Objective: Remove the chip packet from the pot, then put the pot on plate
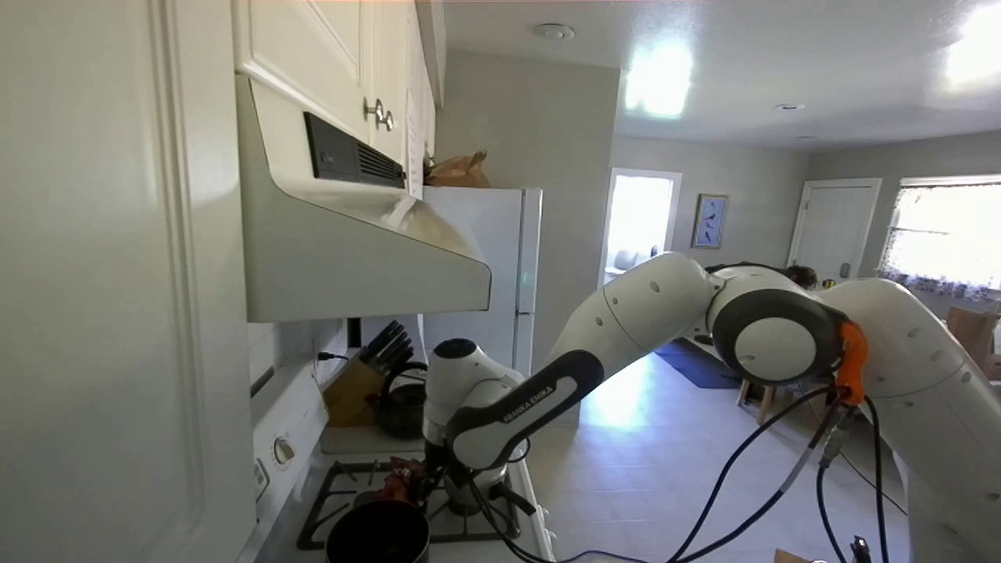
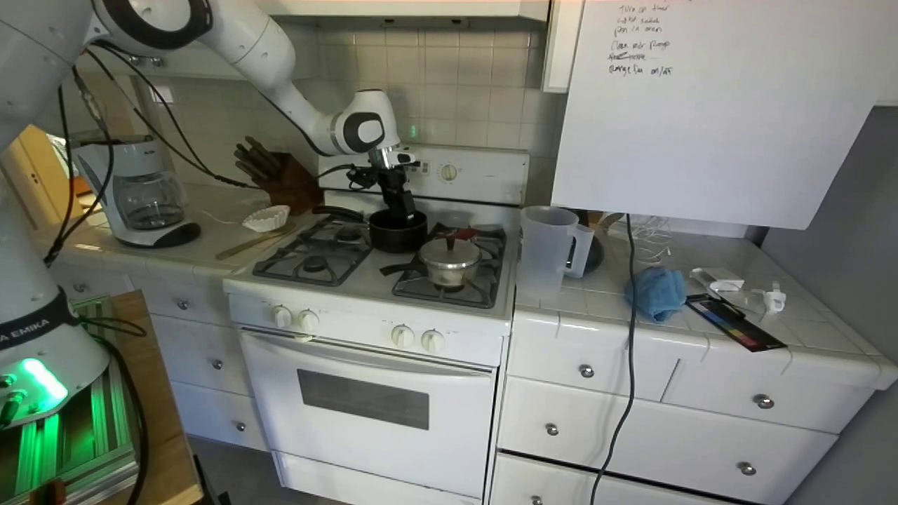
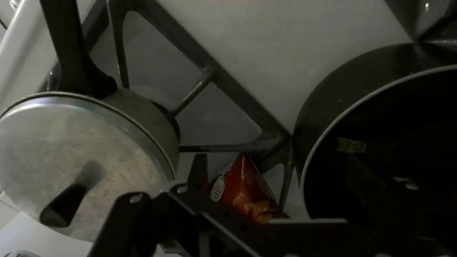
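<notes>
A translucent jug [image 2: 544,245] stands upright on the worktop [image 2: 831,341]; a dark thing [image 2: 597,254], seemingly round, shows partly behind it. A crumpled blue cloth [image 2: 656,293] lies near, just beside a dark package [image 2: 738,324] with coloured stripes. A coffee maker [image 2: 139,195] stands near a knife block [image 2: 298,184]. In an exterior view, a brown bag [image 1: 463,171] rests on the fridge [image 1: 504,234] and a framed picture [image 1: 710,221] hangs on a wall [image 1: 653,154].

There are two pots [image 2: 396,242] [image 2: 450,273], one chip packet [image 3: 244,185], one pitcher [image 2: 547,245] and one coffee maker [image 2: 140,200].
</notes>
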Motion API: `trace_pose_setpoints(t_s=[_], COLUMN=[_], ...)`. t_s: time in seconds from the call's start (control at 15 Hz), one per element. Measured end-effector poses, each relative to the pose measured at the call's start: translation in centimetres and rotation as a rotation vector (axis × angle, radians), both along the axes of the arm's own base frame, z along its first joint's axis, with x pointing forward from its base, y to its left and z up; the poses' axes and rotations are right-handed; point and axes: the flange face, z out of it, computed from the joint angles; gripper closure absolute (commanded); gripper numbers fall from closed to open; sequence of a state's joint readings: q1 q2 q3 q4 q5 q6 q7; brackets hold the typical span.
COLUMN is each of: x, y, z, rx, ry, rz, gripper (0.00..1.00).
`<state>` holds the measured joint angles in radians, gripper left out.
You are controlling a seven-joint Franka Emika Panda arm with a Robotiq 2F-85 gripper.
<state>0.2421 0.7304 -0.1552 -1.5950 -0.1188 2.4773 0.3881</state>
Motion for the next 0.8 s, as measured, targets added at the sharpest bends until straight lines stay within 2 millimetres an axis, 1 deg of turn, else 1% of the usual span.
trace_pose_setpoints(t_s=[0.27, 0.33, 0.4, 0.47, 0.53, 0.67, 0.8], x=[-0.1, -0.2, -0.2, -0.3, -0.3, -0.3, -0.2], y=[0.9, 1.0, 1.1, 1.2, 1.2, 1.5, 1.7], z=[-2.9, -3.6, -4.2, -4.7, -5.1, -5.6, -5.6], rx=[0.015, 0.016, 0.017, 0.017, 0.018, 0.022, 0.026], ry=[-0.019, -0.020, -0.021, -0.023, -0.026, -0.035, -0.050], rz=[0.003, 0.003, 0.003, 0.003, 0.004, 0.003, 0.003], gripper=[0.00, 0.25, 0.26, 0.32, 0.41, 0.56, 0.70])
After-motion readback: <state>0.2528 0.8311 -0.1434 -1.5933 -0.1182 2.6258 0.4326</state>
